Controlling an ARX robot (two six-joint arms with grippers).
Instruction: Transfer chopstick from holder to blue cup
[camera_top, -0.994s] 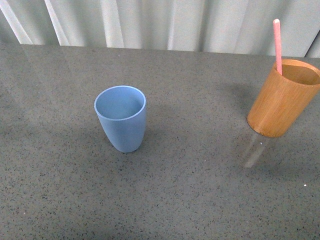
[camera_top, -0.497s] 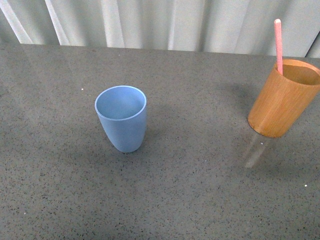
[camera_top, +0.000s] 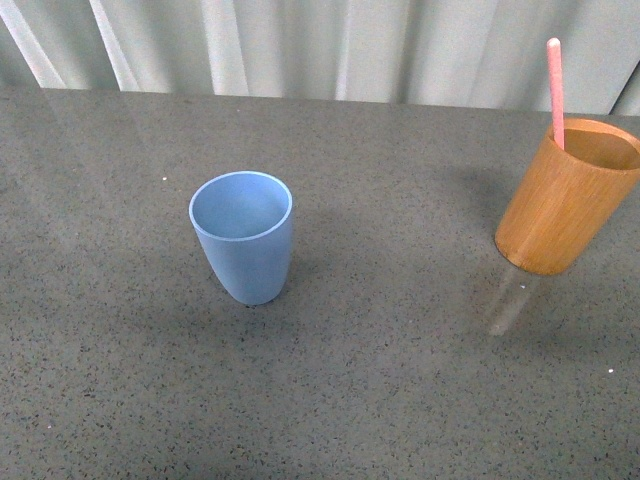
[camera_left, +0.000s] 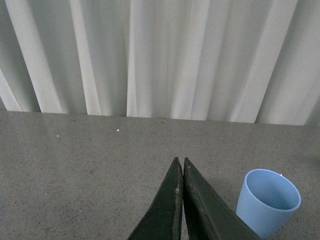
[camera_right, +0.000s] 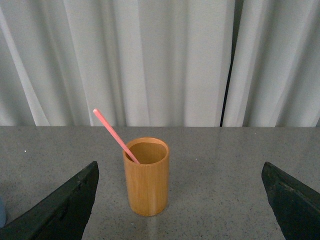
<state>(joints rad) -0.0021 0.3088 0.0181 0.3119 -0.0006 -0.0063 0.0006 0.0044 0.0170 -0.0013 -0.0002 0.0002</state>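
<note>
Right gripper (camera_right: 180, 170) gaping, empty, facing the bamboo holder (camera_right: 147, 187). Plan: pinch the pink chopstick (camera_right: 112, 132) above the rim, lift straight. Left gripper (camera_left: 179, 162) clamped empty.

Colours are recorded: blue cup (camera_top: 242, 235) light blue; holder (camera_top: 565, 200) orange-brown, grained; chopstick (camera_top: 555, 90) pink; table (camera_top: 400, 380) grey, dark-speckled; curtain (camera_top: 330, 45) white.

A pink chopstick (camera_top: 554, 92) leans in the bamboo holder (camera_top: 566, 197) at right, well apart from the empty light-blue cup (camera_top: 242, 236) left of center.
</note>
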